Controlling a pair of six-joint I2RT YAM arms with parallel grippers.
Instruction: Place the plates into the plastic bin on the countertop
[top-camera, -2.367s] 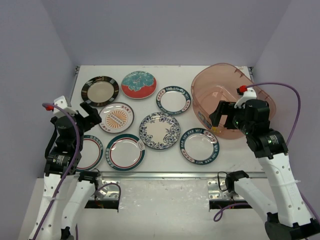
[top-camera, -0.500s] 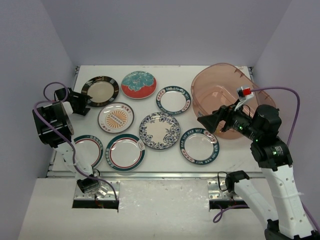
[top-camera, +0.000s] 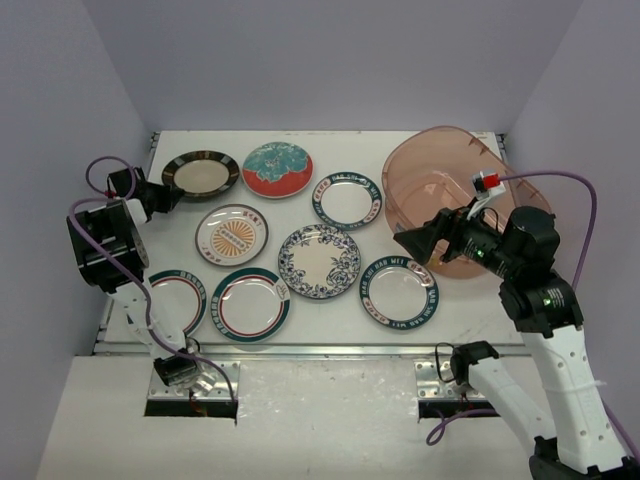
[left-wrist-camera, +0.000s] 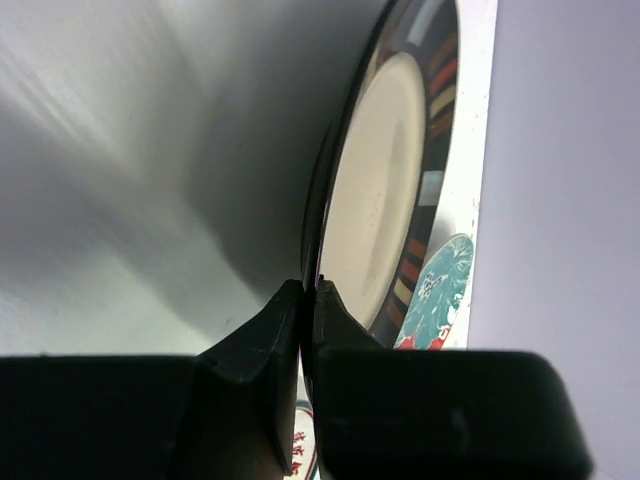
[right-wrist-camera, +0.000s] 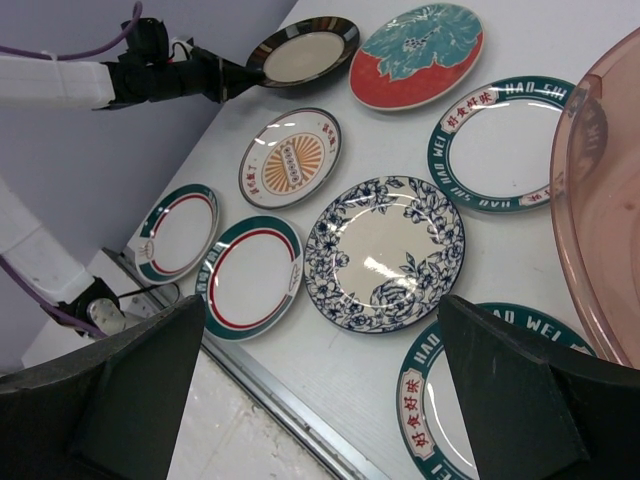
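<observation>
My left gripper (top-camera: 171, 196) is shut on the near rim of the black-rimmed plate (top-camera: 201, 173) at the back left of the countertop (top-camera: 470, 305). In the left wrist view the fingertips (left-wrist-camera: 310, 290) pinch that plate (left-wrist-camera: 385, 190) edge-on, and it looks tilted. My right gripper (top-camera: 410, 240) hangs open and holds nothing, just left of the pink plastic bin (top-camera: 400, 160). Below it lie the blue floral plate (right-wrist-camera: 385, 250) and a teal lettered plate (top-camera: 399, 291). The bin looks empty.
Other plates lie flat: red-teal floral (top-camera: 277, 168), teal lettered (top-camera: 347, 199), orange sunburst (top-camera: 231, 234), and two teal-and-red ringed ones (top-camera: 250, 303) (top-camera: 178, 298) by the metal front edge (top-camera: 320, 349). Walls close in on three sides.
The left gripper has closed on the black-rimmed plate's rim and drawn slightly up and back; the plate now looks tipped up. The right arm has barely moved.
</observation>
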